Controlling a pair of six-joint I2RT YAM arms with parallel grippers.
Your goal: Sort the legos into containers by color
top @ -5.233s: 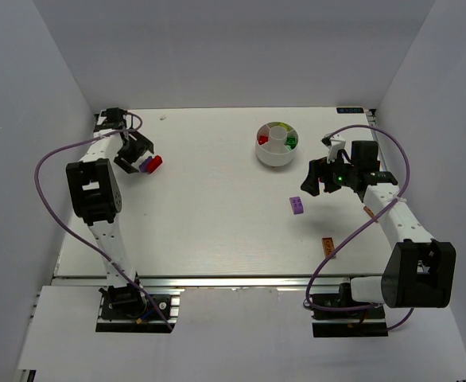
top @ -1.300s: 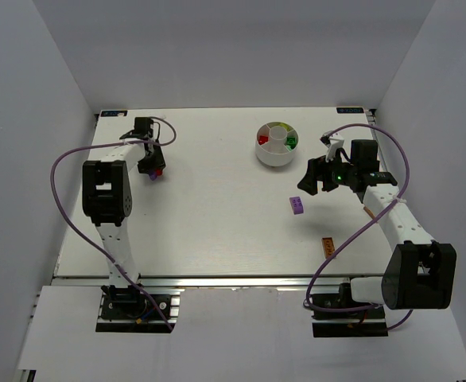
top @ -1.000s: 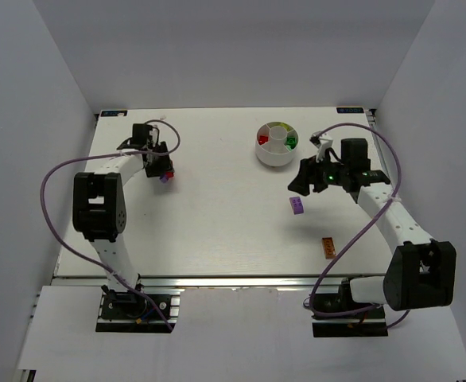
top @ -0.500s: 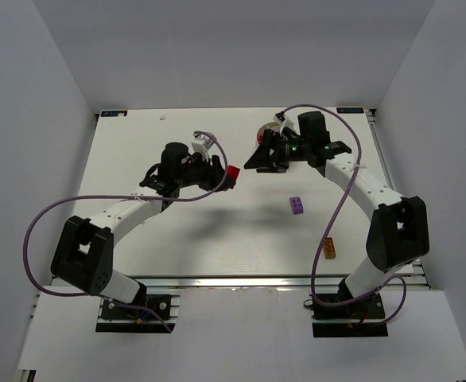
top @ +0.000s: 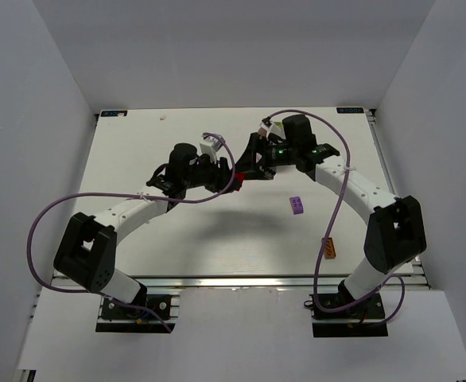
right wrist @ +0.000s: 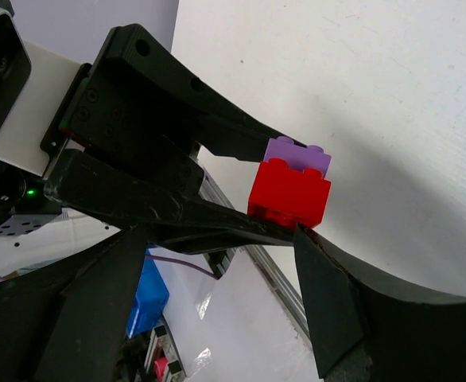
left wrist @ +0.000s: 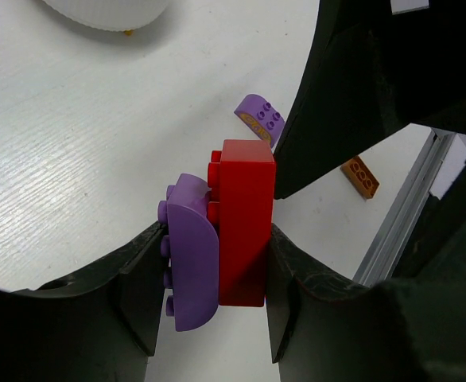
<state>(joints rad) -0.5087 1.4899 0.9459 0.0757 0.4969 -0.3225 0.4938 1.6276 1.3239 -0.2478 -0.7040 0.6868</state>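
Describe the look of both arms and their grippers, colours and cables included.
Both the left arm and right arm have white links with black joint housings. A purple cable loops along each. The left gripper and right gripper have black fingers; a green light glows near the right wrist.

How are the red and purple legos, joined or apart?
Joined: the red lego sits flush against the purple lego, both pinched in the left hand.
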